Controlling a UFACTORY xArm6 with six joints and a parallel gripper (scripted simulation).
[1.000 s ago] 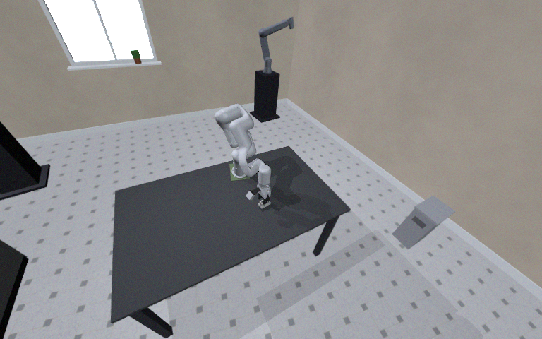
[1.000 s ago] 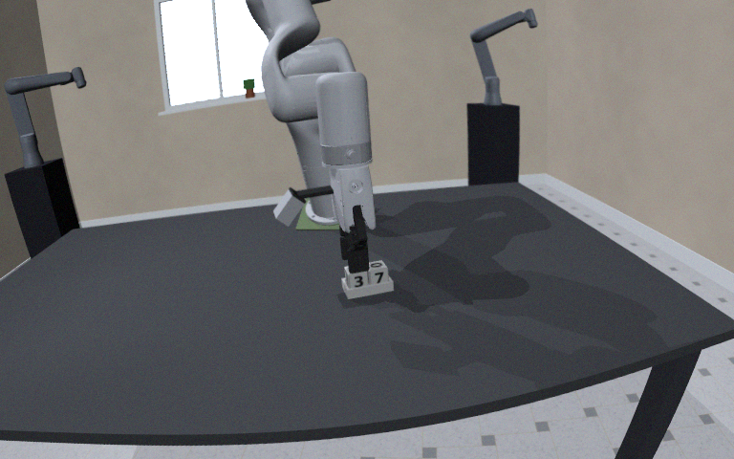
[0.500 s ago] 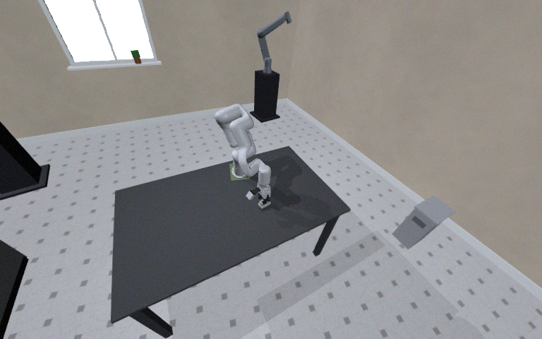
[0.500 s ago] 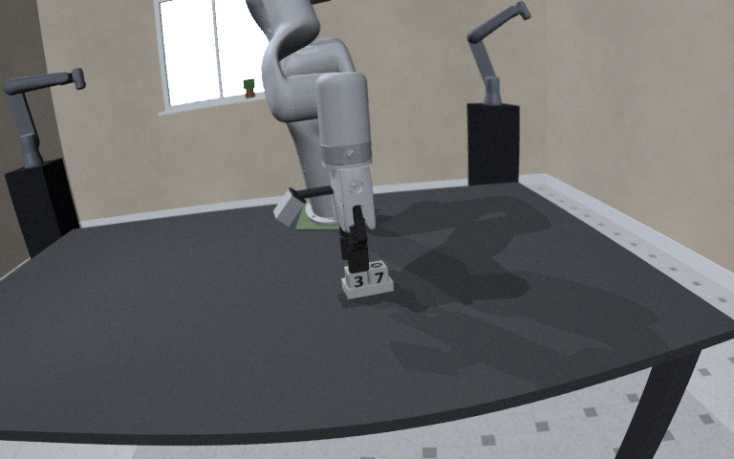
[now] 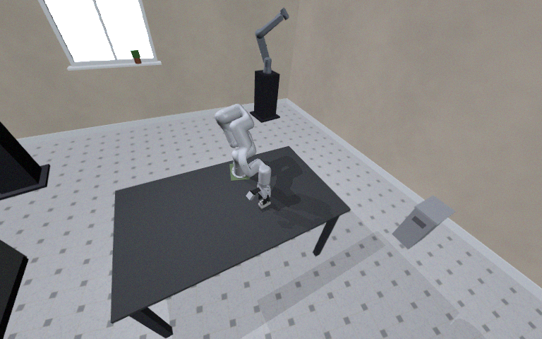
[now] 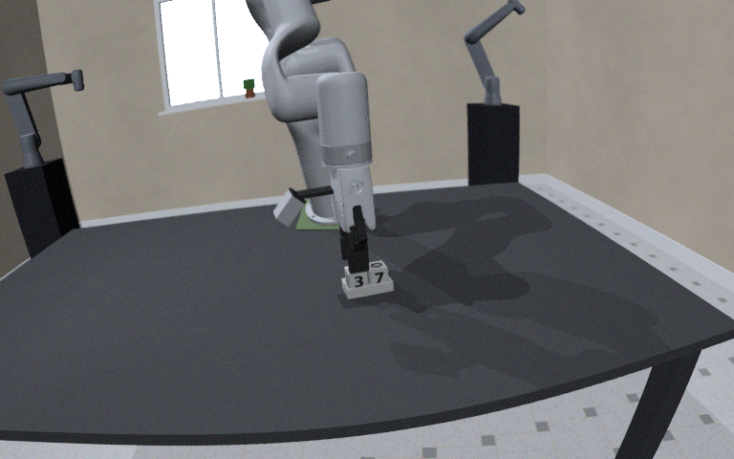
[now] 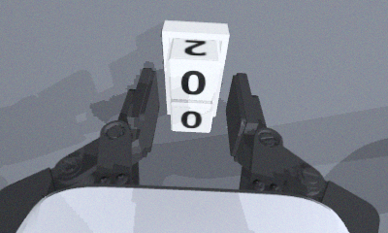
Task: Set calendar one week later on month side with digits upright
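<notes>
The white calendar tray [image 6: 367,286] lies flat on the dark table, right of the arm's base; it also shows in the top view [image 5: 264,205]. Two white cubes stand in it side by side. The side facing the exterior camera reads 3 [image 6: 357,279] and 7 [image 6: 378,276]. In the wrist view both tops show 0 [image 7: 193,83] [image 7: 191,118], and a 2 [image 7: 195,47] shows at the tray's far end [image 7: 196,29]. My gripper [image 7: 193,89] [image 6: 357,266] points straight down over the cube with the 3. Its fingers stand apart on either side of the cubes, with a gap on each side. I cannot read a month's name.
The arm's base stands on a green pad [image 6: 311,220] behind the tray. Other arms on black pedestals [image 6: 492,142] [image 6: 41,199] stand on the floor away from the table. The table's right edge [image 6: 633,273] is far from the tray.
</notes>
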